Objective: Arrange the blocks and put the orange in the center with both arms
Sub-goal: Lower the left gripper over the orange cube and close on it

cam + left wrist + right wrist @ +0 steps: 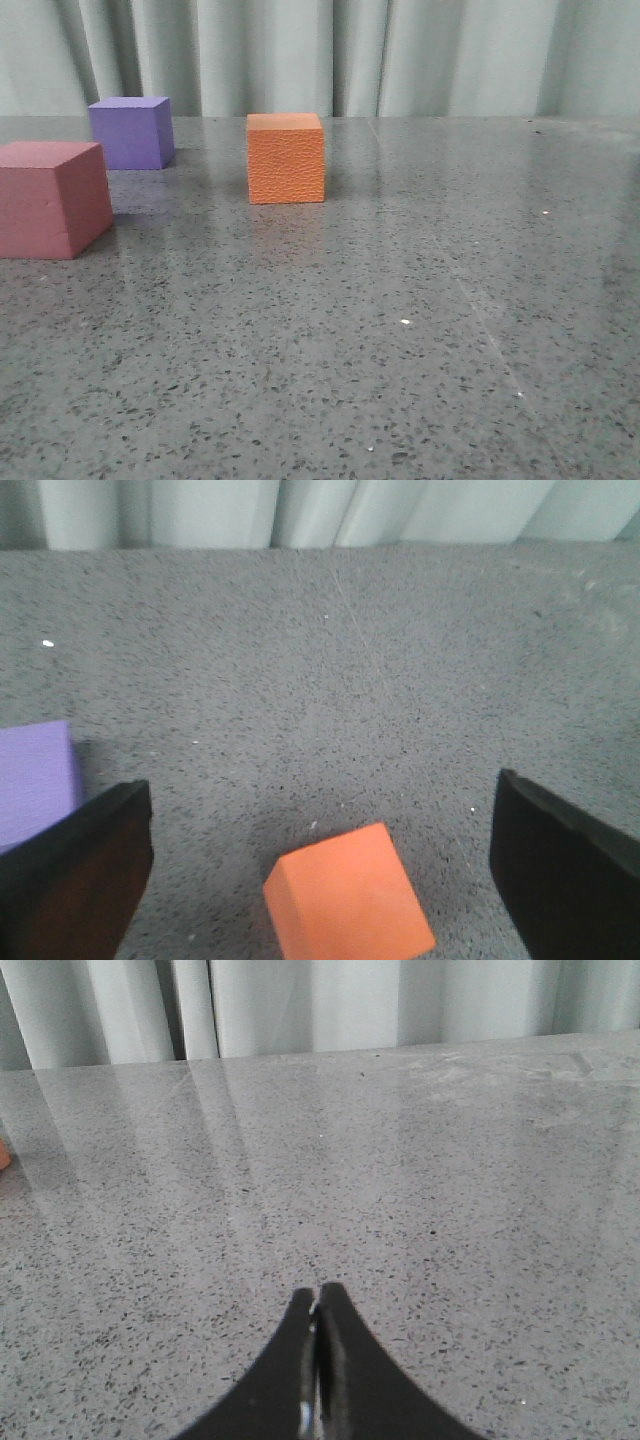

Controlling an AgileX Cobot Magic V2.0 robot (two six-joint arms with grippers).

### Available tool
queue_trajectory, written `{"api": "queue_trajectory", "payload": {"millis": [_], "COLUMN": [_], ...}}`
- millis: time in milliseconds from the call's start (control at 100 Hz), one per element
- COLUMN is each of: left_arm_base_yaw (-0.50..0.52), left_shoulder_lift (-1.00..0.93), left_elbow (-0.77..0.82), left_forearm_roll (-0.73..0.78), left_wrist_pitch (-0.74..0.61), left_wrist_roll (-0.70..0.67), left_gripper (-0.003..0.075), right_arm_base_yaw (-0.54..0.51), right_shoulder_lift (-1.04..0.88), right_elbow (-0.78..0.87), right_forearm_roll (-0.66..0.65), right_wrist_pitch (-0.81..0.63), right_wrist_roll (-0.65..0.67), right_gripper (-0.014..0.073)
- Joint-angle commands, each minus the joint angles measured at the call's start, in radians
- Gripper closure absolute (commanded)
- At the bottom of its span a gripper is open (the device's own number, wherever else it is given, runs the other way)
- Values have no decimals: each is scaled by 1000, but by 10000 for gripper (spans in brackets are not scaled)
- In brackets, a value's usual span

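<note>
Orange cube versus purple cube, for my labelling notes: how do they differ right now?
The orange cube stands near the table's middle, the left gripper still away from it; the purple cube sits farther back and left. Orange looks pebbled, purple smooth. Both rest flat, similar in size.

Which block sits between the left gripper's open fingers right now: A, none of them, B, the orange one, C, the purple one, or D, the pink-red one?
A: in the left wrist view the orange block lies beyond the spread fingers of the left gripper, untouched, with the purple block off to the side.
</note>
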Motion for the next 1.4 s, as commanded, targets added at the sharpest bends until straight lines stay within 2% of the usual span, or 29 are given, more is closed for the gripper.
{"api": "queue_trajectory", "payload": {"millis": [0, 110, 530, 740, 950, 1390], "left_arm_base_yaw": [-41, -83, -112, -112, -112, -152], "left_shoulder_lift": [46, 124, 167, 167, 192, 275], "left_elbow": [-108, -179, -195, -195, -193, -193], "left_forearm_roll": [108, 176, 222, 174, 199, 191], "left_wrist_pitch": [8, 63, 25, 32, 81, 157], "left_wrist_roll": [-113, -171, -171, -176, -253, -272], "left_gripper": [80, 80, 80, 80, 80, 80], "right_arm_base_yaw": [-6, -6, -6, -6, -6, -6], "right_shoulder_lift": [-21, -21, -21, -21, -21, -21], "right_elbow": [-14, -14, -14, -14, -14, -14], "right_forearm_roll": [5, 5, 5, 5, 5, 5], "right_wrist_pitch": [-80, -80, -80, -80, -80, -80], "right_wrist_roll": [-8, -8, -8, -8, -8, -8], "right_gripper": [662, 662, 662, 662, 662, 662]}}
